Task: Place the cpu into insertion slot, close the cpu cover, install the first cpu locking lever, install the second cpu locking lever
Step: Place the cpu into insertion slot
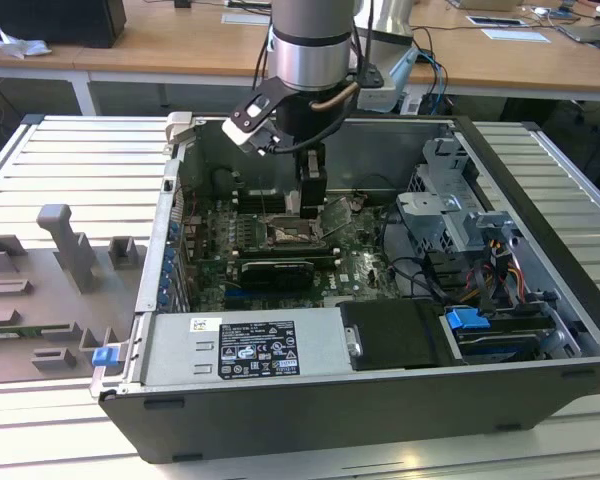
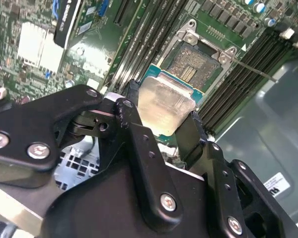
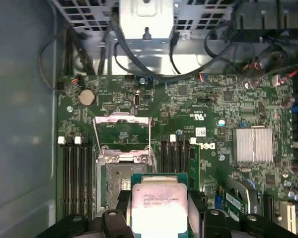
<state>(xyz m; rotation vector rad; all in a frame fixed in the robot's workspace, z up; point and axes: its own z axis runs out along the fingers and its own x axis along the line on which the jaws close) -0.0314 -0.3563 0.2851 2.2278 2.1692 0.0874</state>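
The gripper (image 2: 163,113) is pinching the chip (image 3: 159,210) by opposite edges, holding it level just over the open socket (image 2: 192,67), whose cover (image 3: 121,118) is lying flipped back, leaving access.

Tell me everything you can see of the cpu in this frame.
The cpu is a small flat square chip: a pale silvery metal face on a thin green board, with faint print on top. The black pincer is shut on two opposite edges, holding it face up above the green motherboard, just beside the open square dark socket and not seated in it.
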